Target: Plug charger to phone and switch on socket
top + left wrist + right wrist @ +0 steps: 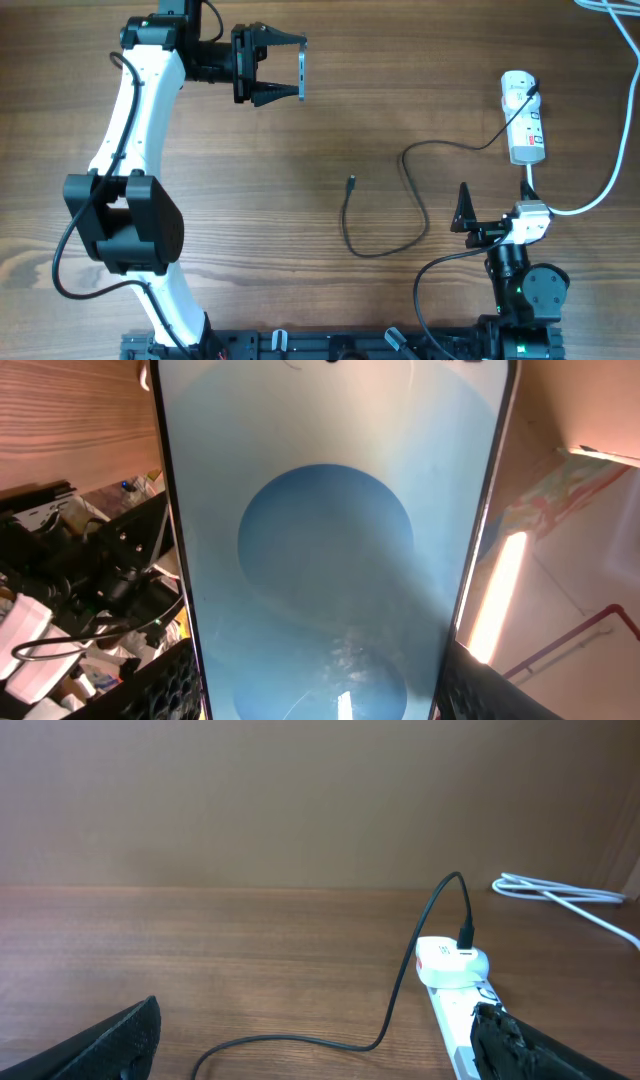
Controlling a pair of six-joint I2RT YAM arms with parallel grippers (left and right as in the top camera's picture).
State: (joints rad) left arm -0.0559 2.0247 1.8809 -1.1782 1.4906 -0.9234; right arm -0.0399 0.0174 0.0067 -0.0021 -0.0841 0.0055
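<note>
Evidently pre-plugging: left gripper [285, 77] pinches the phone [301, 75], far left of the socket [523, 120]; right gripper [466, 212], spread and empty near the socket, should next grasp the charger [351, 183] tip lying between.

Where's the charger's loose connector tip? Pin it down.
Overhead view: the connector tip lies on the table near its centre, well left of the socket.

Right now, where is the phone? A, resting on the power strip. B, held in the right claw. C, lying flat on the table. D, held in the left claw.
D: the phone fills the left wrist view, clamped between the fingers of the left claw, while the right claw is open and holds nothing.
</note>
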